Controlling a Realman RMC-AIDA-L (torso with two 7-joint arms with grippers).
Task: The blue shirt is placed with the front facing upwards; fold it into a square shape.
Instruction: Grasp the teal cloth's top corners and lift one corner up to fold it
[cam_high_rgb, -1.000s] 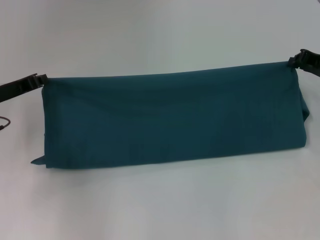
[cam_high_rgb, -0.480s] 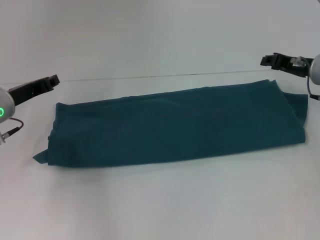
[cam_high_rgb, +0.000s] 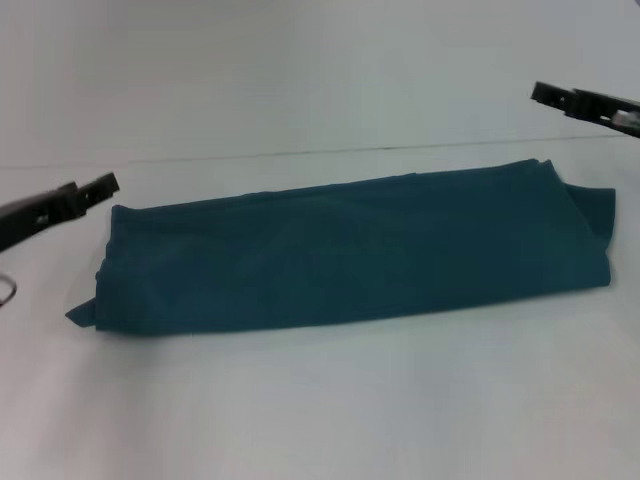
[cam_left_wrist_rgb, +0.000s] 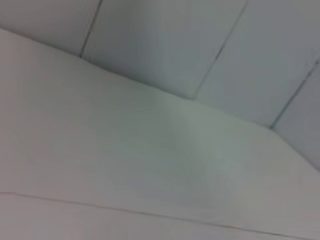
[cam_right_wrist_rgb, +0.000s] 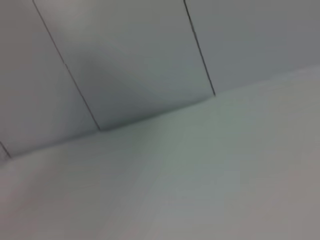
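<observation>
The blue shirt (cam_high_rgb: 350, 250) lies flat on the bench (cam_high_rgb: 320, 400) as a long horizontal band, folded along its length, plain teal side up; you see no print or collar, so the front is likely tucked inside. The band reads as a halfway shape: you would need to bring its ends together to approach a square. Its right end is less tidy, with a loose flap sticking out past the fold, and a small corner pokes out at the lower left end; both may need squaring before the next fold. The left claw (cam_high_rgb: 100, 186) hovers just beyond the shirt's upper left corner, apart from the cloth and holding nothing. The right claw (cam_high_rgb: 550, 96) hangs above and beyond the shirt's upper right corner, well clear and empty too; whether either claw's fingers are parted, you cannot tell. Both wrist views show only bare bench and wall panels. Nothing else lies near the shirt to obstruct a fold.
</observation>
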